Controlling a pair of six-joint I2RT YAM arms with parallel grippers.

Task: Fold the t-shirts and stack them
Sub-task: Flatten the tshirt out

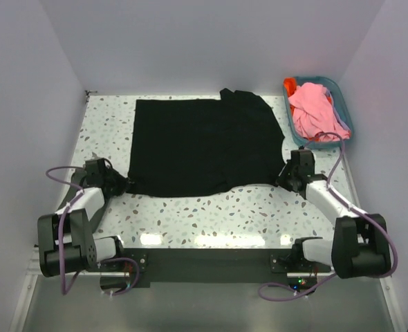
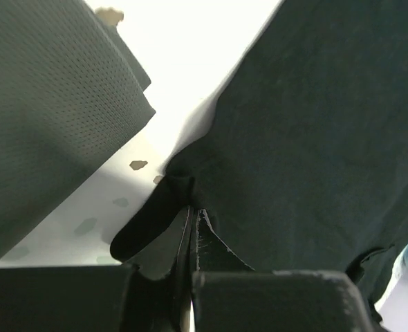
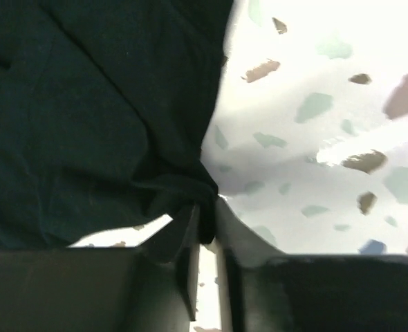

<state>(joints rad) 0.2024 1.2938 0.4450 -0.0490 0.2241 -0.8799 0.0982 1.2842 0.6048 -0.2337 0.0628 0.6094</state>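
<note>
A large black t-shirt (image 1: 204,145) lies spread flat across the middle of the table, with a bunched sleeve at its far right corner. My left gripper (image 1: 124,185) sits low at the shirt's near left corner. In the left wrist view this gripper (image 2: 193,211) is shut on a pinch of the black t-shirt (image 2: 308,138). My right gripper (image 1: 281,178) is at the near right corner. In the right wrist view its fingers (image 3: 207,214) stand a narrow way apart, with a bunch of the black t-shirt (image 3: 86,124) caught between them.
A teal basket (image 1: 347,117) stands at the far right and holds a pink t-shirt (image 1: 313,107) and an orange-red one (image 1: 290,88). White walls close in the speckled table (image 1: 211,214) on three sides. A dark woven fold (image 2: 45,104) fills the left wrist view's upper left.
</note>
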